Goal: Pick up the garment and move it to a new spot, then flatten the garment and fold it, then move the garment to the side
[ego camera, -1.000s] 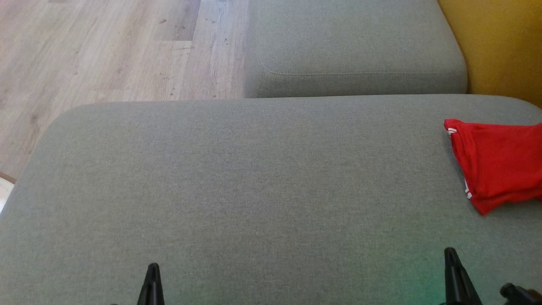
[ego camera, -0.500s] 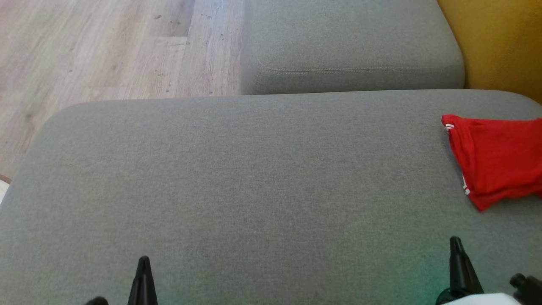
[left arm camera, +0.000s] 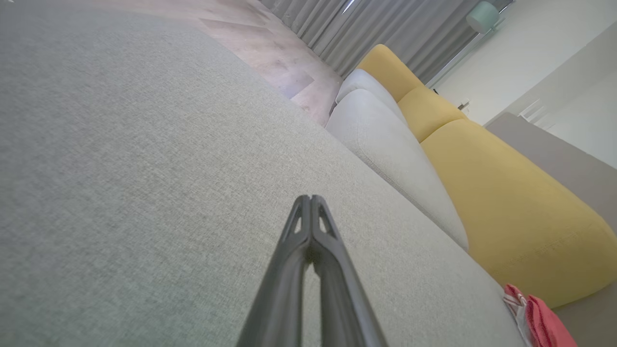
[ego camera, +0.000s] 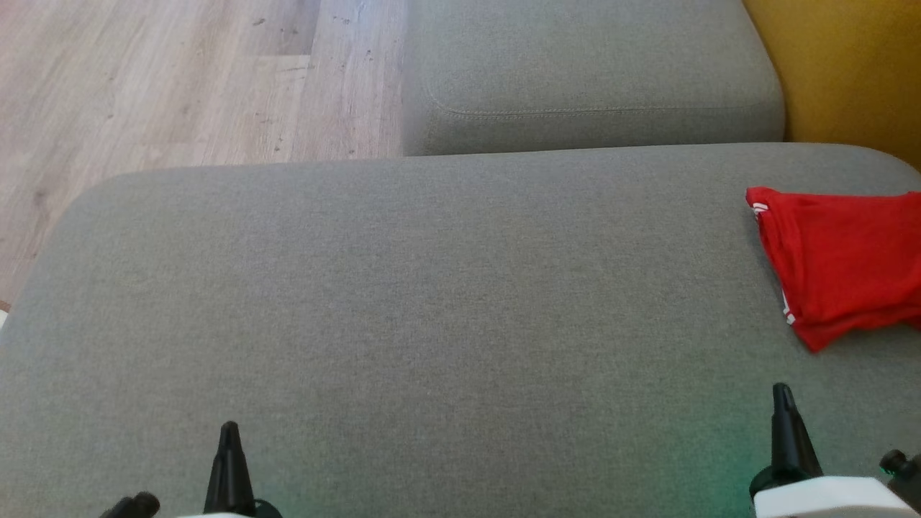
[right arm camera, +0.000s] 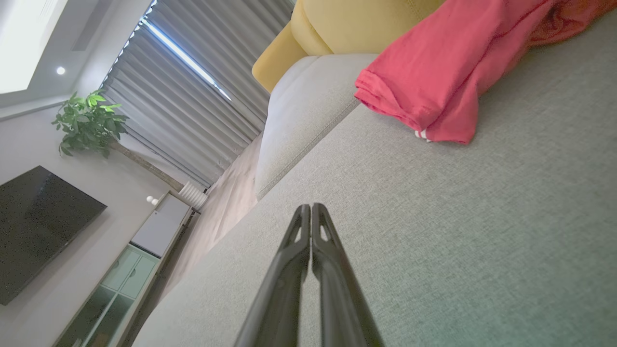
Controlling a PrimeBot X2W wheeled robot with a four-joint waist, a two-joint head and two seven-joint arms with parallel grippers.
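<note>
We hold our left gripper (left arm camera: 311, 198) and right gripper (right arm camera: 311, 207) pinched closed and empty above the grey cushion (ego camera: 432, 324), likely because the folded red garment (ego camera: 842, 266) already lies aside at its right edge.

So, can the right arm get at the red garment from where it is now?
Probably yes. The red garment lies ahead of the shut right gripper on the grey cushion, with only bare fabric between them.
</note>
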